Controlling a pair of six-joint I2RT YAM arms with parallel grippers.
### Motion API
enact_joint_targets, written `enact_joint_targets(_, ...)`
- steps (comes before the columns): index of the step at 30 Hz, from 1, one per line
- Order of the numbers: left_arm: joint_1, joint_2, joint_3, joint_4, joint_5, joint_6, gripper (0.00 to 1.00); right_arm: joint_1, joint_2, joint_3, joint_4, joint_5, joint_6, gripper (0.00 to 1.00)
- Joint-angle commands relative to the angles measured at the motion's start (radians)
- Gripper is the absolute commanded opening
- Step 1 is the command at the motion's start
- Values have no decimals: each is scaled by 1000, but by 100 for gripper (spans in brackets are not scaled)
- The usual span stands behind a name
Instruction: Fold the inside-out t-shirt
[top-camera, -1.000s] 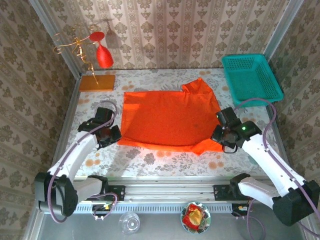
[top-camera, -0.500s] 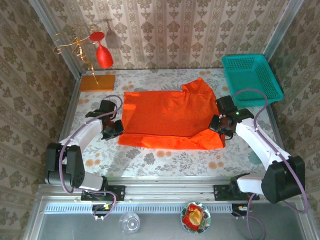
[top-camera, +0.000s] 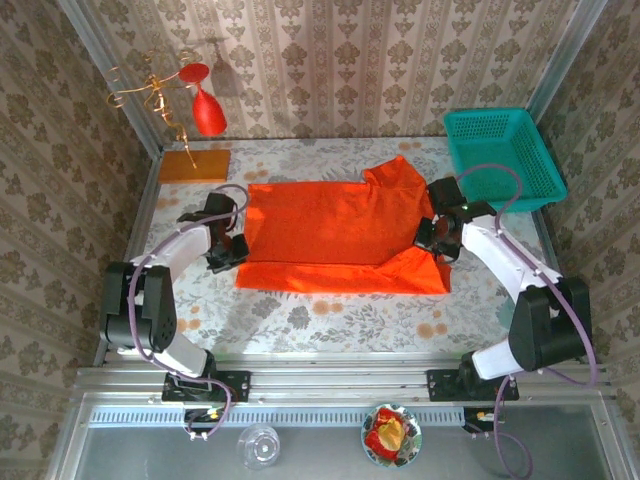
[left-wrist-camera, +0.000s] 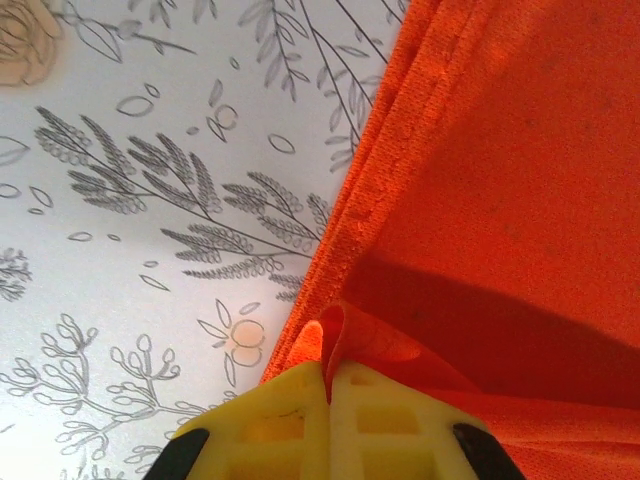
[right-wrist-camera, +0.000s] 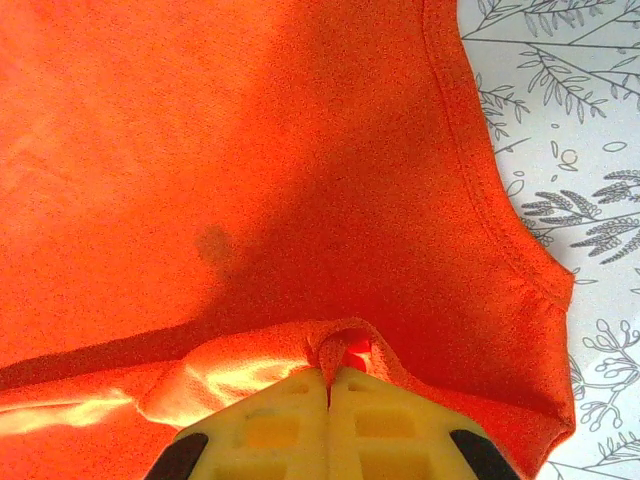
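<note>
The inside-out t-shirt lies spread on the table, bright orange-red, its near edge folded up over the body as a long band. My left gripper is shut on a pinch of the shirt's left near edge. My right gripper is shut on a pinch of cloth at the shirt's right side, near a sleeve. A stitched hem runs beside the left fingers. In the right wrist view a small dark spot marks the cloth.
A teal basket stands at the back right. An orange-brown board lies at the back left under a red wine glass on a wire stand. The floral tabletop lies in front of the shirt.
Both grippers have carried the shirt's near edge away from the arm bases over the body, so the folded band has grown and the shirt looks shorter front to back.
</note>
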Motion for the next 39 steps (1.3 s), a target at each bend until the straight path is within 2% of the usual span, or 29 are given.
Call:
enact_joint_targets(1,10,12,32,-34,-58,8,0,-8,31,40,7,-8,-26,0)
enact_joint_targets(28,15,35,63,54,8,47,1,-27,105,86,19,19,-46,0)
enact_joint_targets(36,17,48,66,80,41,67,4,-27,110,96,13,42,-43,0)
enact_joint_targets(39,16,37,66,87,44,69,9,-28,103,102,7,46,-44,3)
